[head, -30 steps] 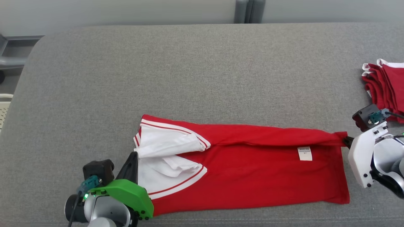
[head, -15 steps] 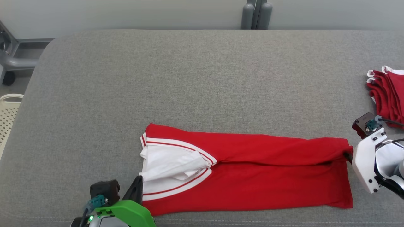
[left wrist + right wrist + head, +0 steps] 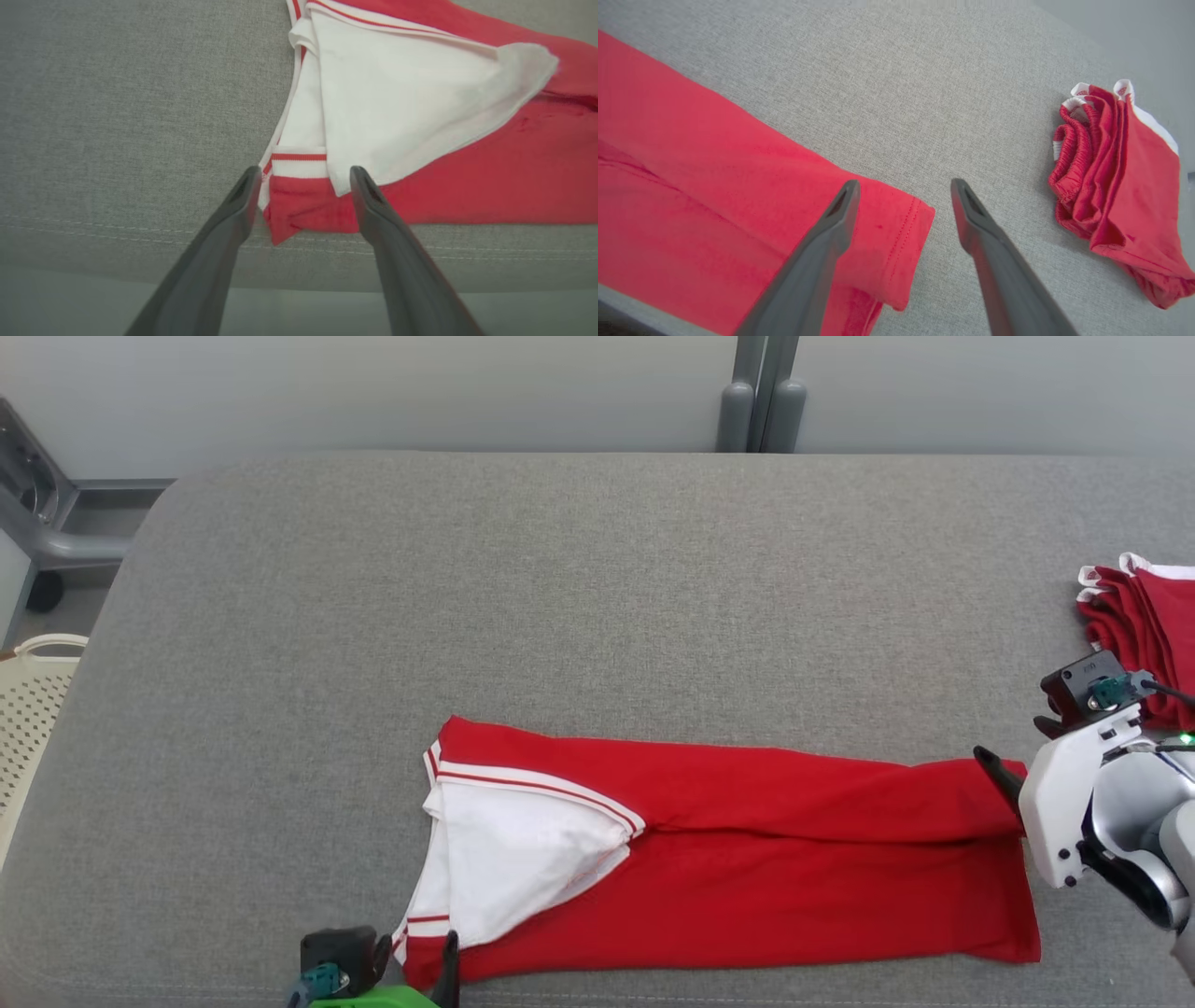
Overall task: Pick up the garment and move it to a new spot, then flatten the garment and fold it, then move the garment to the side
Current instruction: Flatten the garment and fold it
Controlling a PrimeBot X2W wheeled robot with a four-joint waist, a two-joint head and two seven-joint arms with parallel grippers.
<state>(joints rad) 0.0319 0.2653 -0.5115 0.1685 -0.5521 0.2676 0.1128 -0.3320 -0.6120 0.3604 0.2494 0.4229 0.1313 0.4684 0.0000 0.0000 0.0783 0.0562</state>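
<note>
The garment (image 3: 794, 868) is a red shirt with white, red-striped sleeves, folded lengthwise into a long band near the grey table's front edge. Its white sleeve end (image 3: 402, 98) points left and its hem (image 3: 901, 242) points right. My left gripper (image 3: 420, 957) is at the shirt's near left corner (image 3: 299, 205). That corner lies flat on the table between my open fingers (image 3: 243, 196), ungripped. My right gripper (image 3: 1013, 747) hovers open at the far right corner of the hem; one finger (image 3: 840, 210) is over the cloth and the other is over bare table.
A stack of folded red garments (image 3: 1144, 635) lies at the table's right edge, just beyond my right wrist. A white perforated basket (image 3: 28, 709) stands off the left end. The table's stitched front edge (image 3: 140, 228) runs right beneath the shirt.
Both grippers have opened and let go of the garment, which now lies flat with its white label covered. The left arm has drawn back toward me. The head camera has tilted.
</note>
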